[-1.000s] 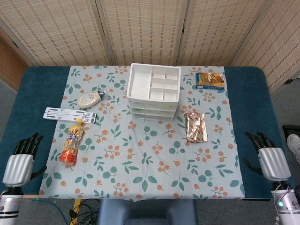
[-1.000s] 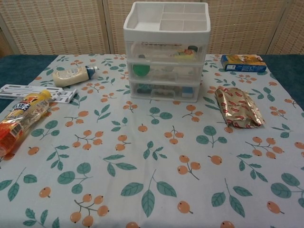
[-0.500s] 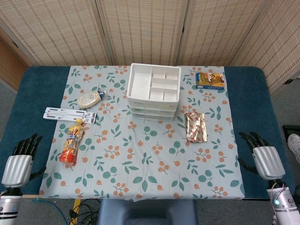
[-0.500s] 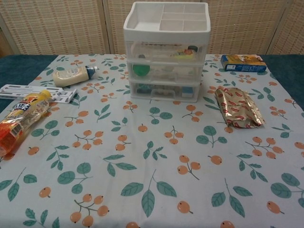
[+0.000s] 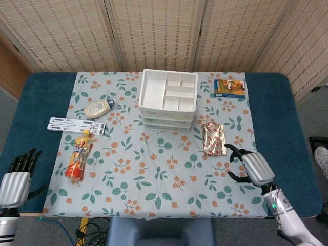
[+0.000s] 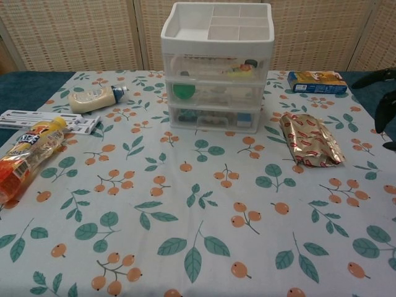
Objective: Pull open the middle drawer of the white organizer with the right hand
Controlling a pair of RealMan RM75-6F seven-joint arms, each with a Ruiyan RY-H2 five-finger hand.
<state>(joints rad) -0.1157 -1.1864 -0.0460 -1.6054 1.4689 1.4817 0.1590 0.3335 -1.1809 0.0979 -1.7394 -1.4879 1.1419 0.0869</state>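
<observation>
The white organizer (image 5: 168, 100) stands at the back middle of the cloth, all three of its drawers pushed in. Its middle drawer (image 6: 216, 94) shows a green ball behind the clear front. My right hand (image 5: 251, 166) hovers over the cloth's right part, fingers spread and empty, just right of the foil packet (image 5: 213, 138) and well short of the organizer. Its dark fingertips (image 6: 385, 105) enter the chest view at the right edge. My left hand (image 5: 16, 180) rests open at the table's near left corner.
An orange drink bottle (image 5: 79, 154), a white strip pack (image 5: 77, 125) and a mayonnaise bottle (image 5: 99, 108) lie on the left. A blue and yellow box (image 5: 229, 87) sits at the back right. The foil packet (image 6: 309, 140) lies between my right hand and the organizer.
My right hand has moved left and forward from the table's right edge onto the cloth, near the foil packet. The left hand has slid slightly down and left. The drawers have not moved.
</observation>
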